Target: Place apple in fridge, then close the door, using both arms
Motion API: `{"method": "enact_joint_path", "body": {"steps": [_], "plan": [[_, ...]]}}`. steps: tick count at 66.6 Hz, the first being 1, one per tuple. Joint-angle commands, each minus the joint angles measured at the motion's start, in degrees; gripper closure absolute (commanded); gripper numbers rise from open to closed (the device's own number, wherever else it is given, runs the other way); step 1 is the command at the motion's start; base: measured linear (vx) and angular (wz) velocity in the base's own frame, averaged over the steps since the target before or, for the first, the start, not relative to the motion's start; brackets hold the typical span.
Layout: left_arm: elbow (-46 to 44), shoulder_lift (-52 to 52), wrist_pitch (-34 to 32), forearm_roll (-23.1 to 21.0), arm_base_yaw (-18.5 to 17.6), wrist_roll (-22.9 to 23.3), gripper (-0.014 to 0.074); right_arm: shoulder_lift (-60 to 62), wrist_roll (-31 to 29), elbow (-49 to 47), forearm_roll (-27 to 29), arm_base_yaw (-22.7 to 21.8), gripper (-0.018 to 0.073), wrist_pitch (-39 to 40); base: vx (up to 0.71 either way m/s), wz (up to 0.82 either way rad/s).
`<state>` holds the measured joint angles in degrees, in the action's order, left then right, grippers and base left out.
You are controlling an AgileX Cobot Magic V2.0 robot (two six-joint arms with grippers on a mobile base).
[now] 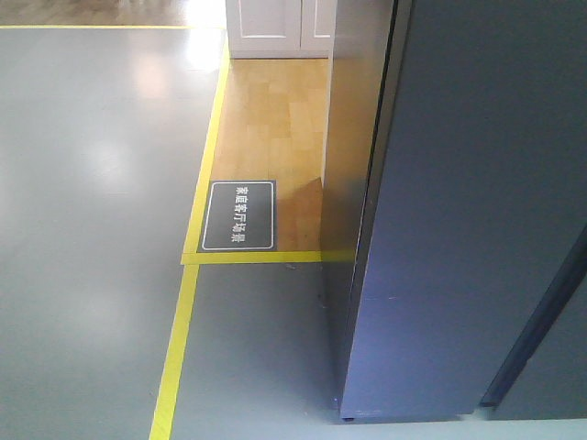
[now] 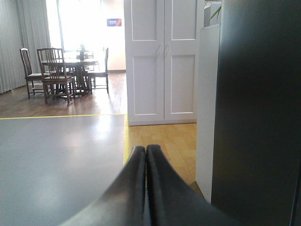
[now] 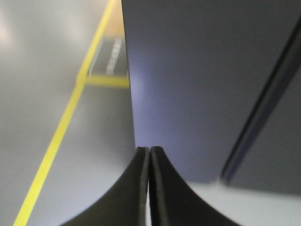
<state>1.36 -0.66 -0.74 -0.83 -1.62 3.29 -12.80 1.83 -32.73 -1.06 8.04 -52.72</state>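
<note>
Both claws are seen pressed closed and empty: the left claw [image 2: 146,149] and the right claw [image 3: 149,150]. The fridge [image 1: 477,211] is shown with its dark grey door [image 3: 197,70] shut.

black curved end effector fingers [image 2: 155,188], matte

Grey floor [image 1: 92,229]; yellow tape [image 1: 174,357]

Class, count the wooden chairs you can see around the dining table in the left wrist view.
3, possibly more hidden: one chair at far left, one chair in front, one chair on the right of the dining table.
</note>
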Motion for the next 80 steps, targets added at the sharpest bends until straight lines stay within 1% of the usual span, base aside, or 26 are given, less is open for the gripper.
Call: {"method": "enact_joint_path", "body": {"steps": [1, 3, 7, 10, 15, 20, 31, 38, 42, 46, 58, 80], "plan": [[-0.9, -0.8, -4.4, 0.0, -0.1, 0.6, 0.0603, 0.6, -0.7, 3.4, -3.6, -0.1, 0.0562, 17.6, 0.00, 0.00], [-0.9, -0.8, -4.4, 0.0, -0.1, 0.6, 0.0603, 1.6, -0.7, 5.4, -4.2, -0.1, 0.0562, 22.1, 0.00, 0.00], [-0.9, -0.8, -4.4, 0.0, -0.1, 0.6, 0.0603, 3.3, -0.7, 9.4, -5.0, -0.2, 0.0562, 27.6, 0.00, 0.00], [-0.9, -0.8, -4.4, 0.0, -0.1, 0.6, 0.0603, 4.6, -0.7, 12.5, -5.2, -0.6, 0.0562, 33.2, 0.00, 0.00], [-0.9, -0.8, -4.4, 0.0, -0.1, 0.6, 0.0603, 7.0, -0.4, 17.9, -4.7, -2.7, 0.0562, 40.5, 0.00, 0.00], [-0.9, -0.8, -4.4, 0.0, -0.1, 0.6, 0.0603, 9.0, -0.3, 22.3, -4.3, -5.0, 0.0562, 45.7, 0.00, 0.00], [-0.9, -0.8, -4.4, 0.0, -0.1, 0.6, 0.0603, 13.3, -0.3, 29.4, -4.4, -8.1, 0.0562, 52.4, 0.00, 0.00], [-0.9, -0.8, -4.4, 0.0, -0.1, 0.6, 0.0603, 14.2, -0.3, 32.9, -4.4, -8.9, 0.0562, 56.0, 0.00, 0.00], [-0.9, -0.8, -4.4, 0.0, -0.1, 0.6, 0.0603, 14.2, -0.2, 34.3, -4.2, -8.8, 0.0562, 56.9, 0.00, 0.00], [-0.9, -0.8, -4.4, 0.0, -0.1, 0.6, 0.0603, 14.2, -0.1, 34.2, -3.4, -8.8, 0.0562, 54.3, 0.00, 0.00], [-0.9, -0.8, -4.4, 0.0, -0.1, 0.6, 0.0603, 14.2, -0.2, 34.2, -2.6, -8.8, 0.0562, 51.7, 0.00, 0.00], [-0.9, -0.8, -4.4, 0.0, -0.1, 0.6, 0.0603, 14.1, -0.2, 34.2, -2.3, -8.8, 0.0562, 51.8, 0.00, 0.00]]}}
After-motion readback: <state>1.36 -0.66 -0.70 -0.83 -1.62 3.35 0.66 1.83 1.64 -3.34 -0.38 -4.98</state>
